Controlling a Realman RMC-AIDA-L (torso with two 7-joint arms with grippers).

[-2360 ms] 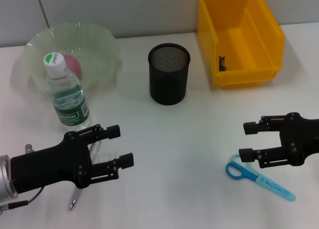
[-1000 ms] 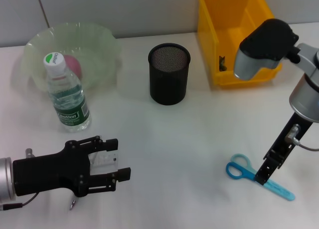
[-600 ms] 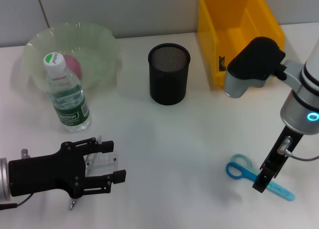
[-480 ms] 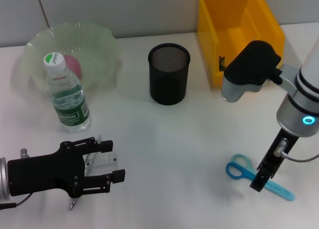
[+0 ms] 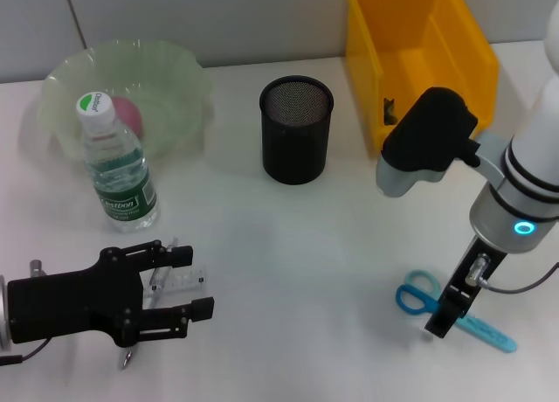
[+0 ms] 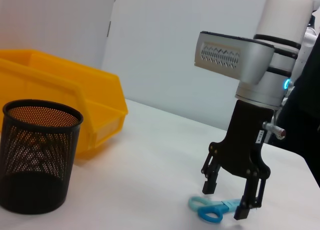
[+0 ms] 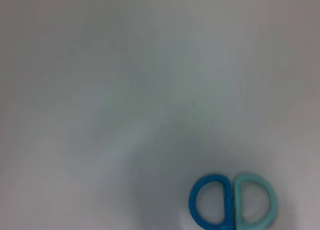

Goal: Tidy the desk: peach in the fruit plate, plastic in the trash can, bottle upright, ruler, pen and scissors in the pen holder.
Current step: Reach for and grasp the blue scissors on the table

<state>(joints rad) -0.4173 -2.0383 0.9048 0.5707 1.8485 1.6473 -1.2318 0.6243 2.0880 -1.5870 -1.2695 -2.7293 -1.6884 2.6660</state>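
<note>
Scissors (image 5: 417, 297): flat on the table, near right; right wrist view shows only the two handle loops (image 7: 232, 201).
Right gripper (image 6: 229, 199): left wrist view shows fingers spread, straddling the scissors just above them, nothing held.
Left gripper (image 5: 179, 282): near left, fingers apart over ruler (image 5: 179, 285) and pen (image 5: 150, 299), gripping neither.
Surroundings: pen holder (image 5: 296, 129) far centre; bottle (image 5: 116, 162) upright, far left.
</note>
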